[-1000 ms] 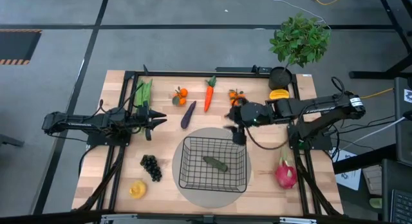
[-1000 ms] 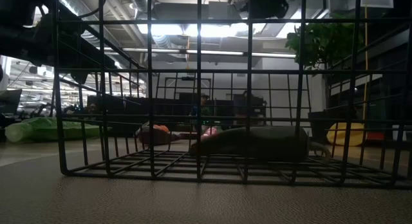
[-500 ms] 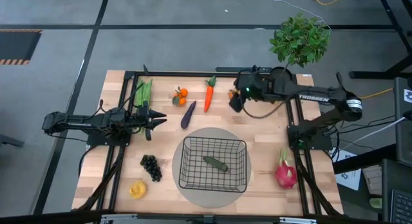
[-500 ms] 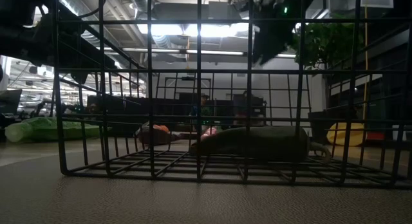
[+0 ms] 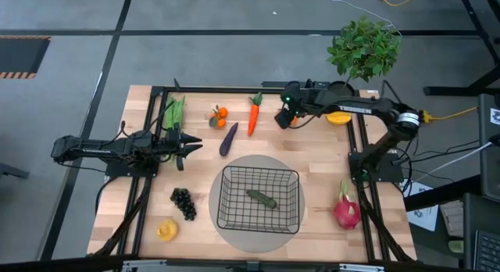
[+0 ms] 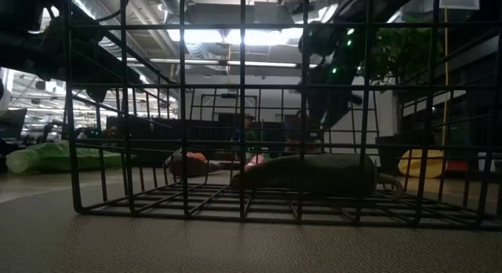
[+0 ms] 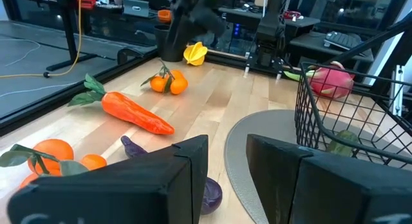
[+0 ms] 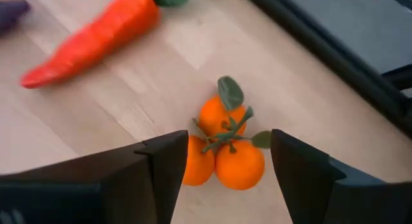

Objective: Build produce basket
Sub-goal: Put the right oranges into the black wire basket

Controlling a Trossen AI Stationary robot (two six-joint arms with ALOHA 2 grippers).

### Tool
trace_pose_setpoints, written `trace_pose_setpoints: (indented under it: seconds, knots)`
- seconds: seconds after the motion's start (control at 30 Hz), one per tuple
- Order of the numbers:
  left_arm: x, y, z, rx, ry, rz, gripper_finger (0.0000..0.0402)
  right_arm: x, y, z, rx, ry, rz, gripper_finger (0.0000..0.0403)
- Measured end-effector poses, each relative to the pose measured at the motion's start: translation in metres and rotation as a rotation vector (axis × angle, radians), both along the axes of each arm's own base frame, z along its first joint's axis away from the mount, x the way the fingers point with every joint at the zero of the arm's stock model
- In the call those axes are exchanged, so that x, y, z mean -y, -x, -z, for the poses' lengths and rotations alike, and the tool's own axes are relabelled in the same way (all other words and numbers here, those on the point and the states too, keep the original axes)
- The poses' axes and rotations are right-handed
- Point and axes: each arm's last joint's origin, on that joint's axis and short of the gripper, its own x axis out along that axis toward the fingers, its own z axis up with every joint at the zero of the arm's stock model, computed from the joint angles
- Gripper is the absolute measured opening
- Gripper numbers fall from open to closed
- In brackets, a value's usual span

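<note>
Basket (image 5: 258,198) sits on a grey round mat (image 5: 221,174) at the near-centre of the desk (image 5: 312,159), w/ a small cucumber (image 5: 262,198) lying inside it.

Right claw (image 5: 285,117) is at the far side of the desk, over an orange cluster (image 8: 222,150). Fingers (image 8: 161,166) released, spread either side of the cluster, not clenched on it. Carrot (image 5: 253,114) lies just beside, then the eggplant (image 5: 228,138) and a 2nd orange cluster (image 5: 219,114) further along. Star fruit is by the right arm, near the potted plant (image 5: 362,48).

Left claw (image 5: 192,144) hangs over the desk's left part, pointing toward the eggplant, fingers (image 7: 161,176) a little apart, grasping nothing. Green husk (image 5: 174,112) lies beyond it.

Near edge: grapes (image 5: 183,202) and yellow fruit (image 5: 166,230) at left, dragon fruit (image 5: 347,210) at right.
</note>
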Motion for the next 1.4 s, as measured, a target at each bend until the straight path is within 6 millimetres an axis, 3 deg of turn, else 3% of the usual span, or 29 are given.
trace_pose_setpoints:
  seconds: [0.33, 0.63, 0.77, 0.97, 1.03, 1.2, 1.4]
  knots:
    - [0.000, 0.000, 0.000, 0.000, 0.000, 0.000, 0.0098, 0.013, -0.013, 0.049, -0.107, -0.054, 0.037, 0.0208]
    - [0.000, 0.000, 0.000, 0.000, 0.000, -0.001, 0.0098, 0.017, -0.012, 0.053, -0.117, -0.049, 0.053, 0.0195]
    - [0.000, 0.000, 0.000, 0.000, 0.000, -0.001, 0.0098, 0.018, -0.013, 0.053, -0.113, -0.047, 0.052, 0.0150]
    - [0.000, 0.000, 0.000, 0.000, 0.000, -0.001, 0.0098, 0.016, -0.013, 0.054, -0.114, -0.081, -0.008, 0.0028]
    - [0.000, 0.000, 0.000, 0.000, 0.000, -0.001, 0.0098, 0.013, -0.015, 0.053, -0.128, -0.071, -0.047, 0.0012]
    - [0.000, 0.000, 0.000, 0.000, 0.000, -0.001, 0.0098, -0.001, -0.028, 0.037, -0.127, -0.048, -0.149, 0.0006]
    - [0.000, 0.000, 0.000, 0.000, 0.000, -0.001, 0.0098, -0.032, -0.044, -0.015, -0.016, 0.027, -0.351, 0.0004]
